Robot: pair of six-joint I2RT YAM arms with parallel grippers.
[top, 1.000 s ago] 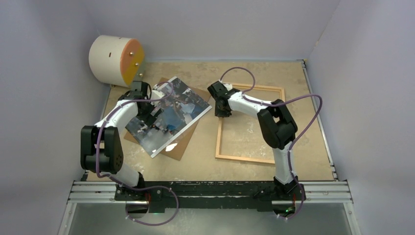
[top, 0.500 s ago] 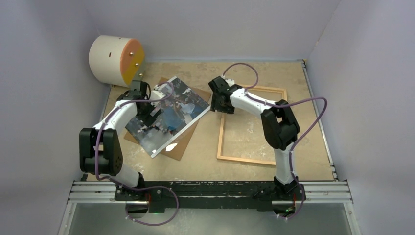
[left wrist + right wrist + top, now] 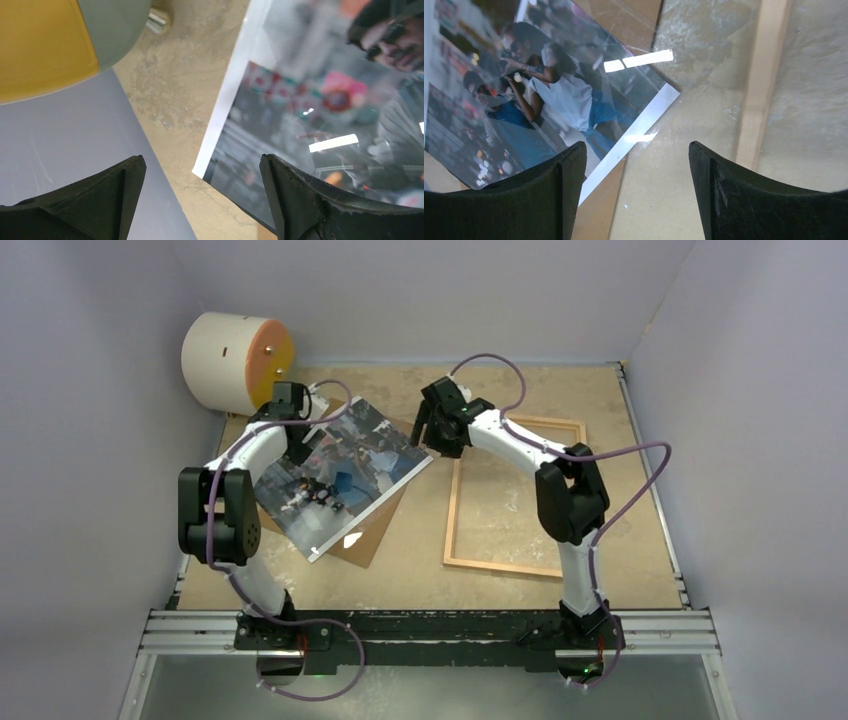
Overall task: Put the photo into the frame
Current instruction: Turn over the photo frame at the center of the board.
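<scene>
The photo (image 3: 345, 475) lies face up and askew on a brown backing sheet (image 3: 372, 532), left of centre. The light-wood frame (image 3: 451, 510) lies flat to its right and apart from it. My left gripper (image 3: 297, 440) hangs open over the photo's left edge near the cylinder. In the left wrist view a white-bordered corner of the photo (image 3: 310, 115) shows between my left gripper's (image 3: 201, 159) spread fingers. My right gripper (image 3: 432, 435) hovers open over the photo's right corner. The right wrist view shows that gripper (image 3: 636, 145) above the photo (image 3: 559, 95), with the frame's left rail (image 3: 764, 85) further right.
A cream cylinder with an orange-yellow face (image 3: 235, 360) stands at the back left, close to my left gripper, and fills the top left of the left wrist view (image 3: 45, 45). Grey walls enclose the table on three sides. A metal rail (image 3: 430, 625) runs along the near edge.
My right gripper has opened and moved left and back, off the frame's left rail to the photo's right corner. My left gripper has moved back along the photo's edge toward the cylinder.
</scene>
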